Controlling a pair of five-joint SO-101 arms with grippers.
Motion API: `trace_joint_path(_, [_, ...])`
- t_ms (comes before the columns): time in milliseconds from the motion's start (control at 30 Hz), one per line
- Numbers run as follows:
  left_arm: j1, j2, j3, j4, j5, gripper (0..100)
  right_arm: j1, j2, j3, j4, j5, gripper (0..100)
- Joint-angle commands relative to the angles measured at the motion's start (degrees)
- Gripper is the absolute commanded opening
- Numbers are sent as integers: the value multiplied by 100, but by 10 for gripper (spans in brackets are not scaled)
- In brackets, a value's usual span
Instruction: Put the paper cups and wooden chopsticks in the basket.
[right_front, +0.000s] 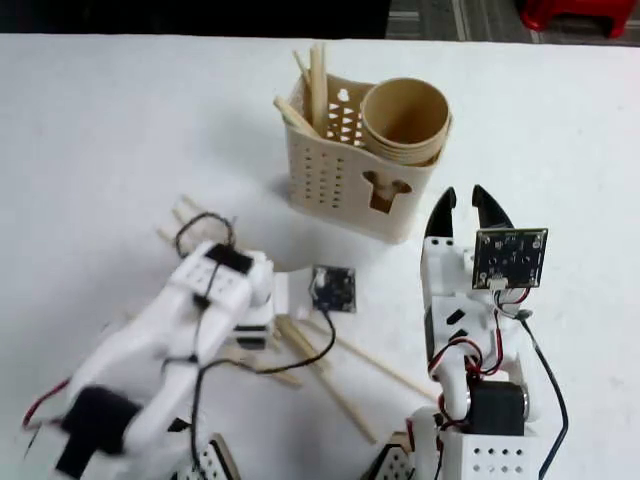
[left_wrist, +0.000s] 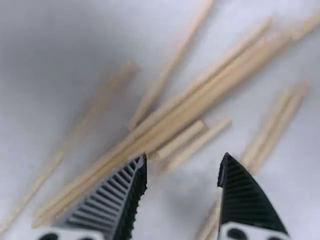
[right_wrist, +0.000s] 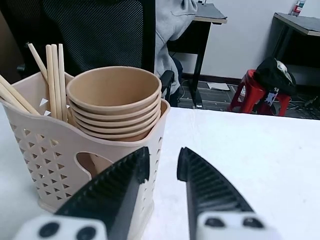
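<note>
Two hands, and I see both released with nothing between their fingers. The left hand (left_wrist: 183, 157) hangs low over a scatter of loose chopsticks (left_wrist: 200, 100) on the white tabletop (right_front: 120, 130), its ribbed jaws spread wide. The sticks pass just beyond the fingertips, and I cannot tell whether either tip touches the wood. From the high view, the left arm (right_front: 215, 290) covers much of that pile. A few sticks poke out on its far side, and several more fan out across the tabletop between the two arms.

The right hand (right_front: 465, 195) sits just beside the basket (right_front: 345, 175), at the corner nearest it, with its jaws parted by a narrow gap. From its own wrist camera I see the right hand's tips (right_wrist: 164, 150) apart in front of the basket wall.

The basket stands upright towards the far side of the tabletop. A nested stack of paper cups (right_front: 405, 120) sits in the end of it nearer the right hand, mouth up, its rims rising above the basket's edge. A handful of chopsticks (right_front: 315, 85) stand in the other end, leaning and sticking well out above the rim.
</note>
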Motion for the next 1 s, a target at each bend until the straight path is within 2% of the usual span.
trace_joint_path(0, [-4,1024,-932,-79,9,186,66,-57,-44,-110,26,108])
trace_joint_path(233, [4,1525,-1284,53,0,113,66,-57,-44,-136,53,108])
trace_joint_path(367, [4,1534,-1275,88,0,24,66,-57,-44,-145,53,108])
trace_joint_path(600, [-4,1499,-1327,475,9,23,66,-57,-44,-145,53,108])
trace_joint_path(733, [-40,1121,-1292,774,9,22,66,-57,-44,-145,53,108])
trace_joint_path(967, [-119,-391,-1284,1600,9,22,66,-57,-44,-145,53,108])
